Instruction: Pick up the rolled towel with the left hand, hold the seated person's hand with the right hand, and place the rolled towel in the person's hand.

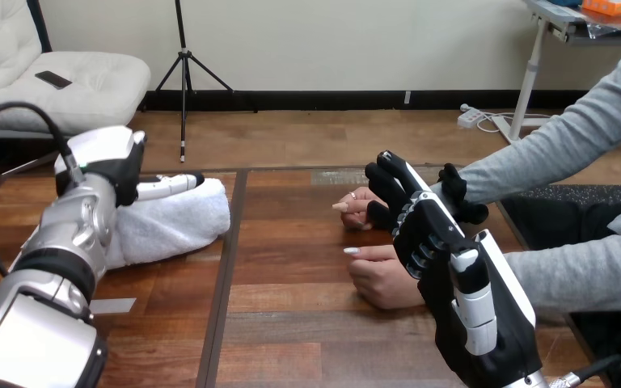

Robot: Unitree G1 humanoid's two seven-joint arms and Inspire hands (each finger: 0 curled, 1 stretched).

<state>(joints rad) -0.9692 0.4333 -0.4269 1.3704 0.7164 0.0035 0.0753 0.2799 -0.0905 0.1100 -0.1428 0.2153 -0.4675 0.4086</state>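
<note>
Wooden table (291,323), brown planks with a dark seam running front to back; seen from beside it, holding the following.

Item one: white rolled terry towel (174,222), lying on its side on the table's left part, well apart from the person's hands; not lifted.

Item two: robot's left hand (113,166), black with white shell, at the end of a silver forearm (69,230) that comes in from the lower left; it is moving over the towel at the roll's left end; whether it touches or grips the towel I cannot tell.

Item three: robot's right hand (433,242), black, reaching in from the lower right with its back up; it is open, held well above the table, and partly hides the person's farther hand (354,206) from view; it does not clasp that hand, whose fingertips stick out to the left.

Item four: the person's nearer hand (384,279), loosely closed, resting on the table below the robot's right hand and partly hidden by it; it holds nothing that I can see.

Item five: small pale rectangular label (113,305), flat on the table near the left forearm.
</note>
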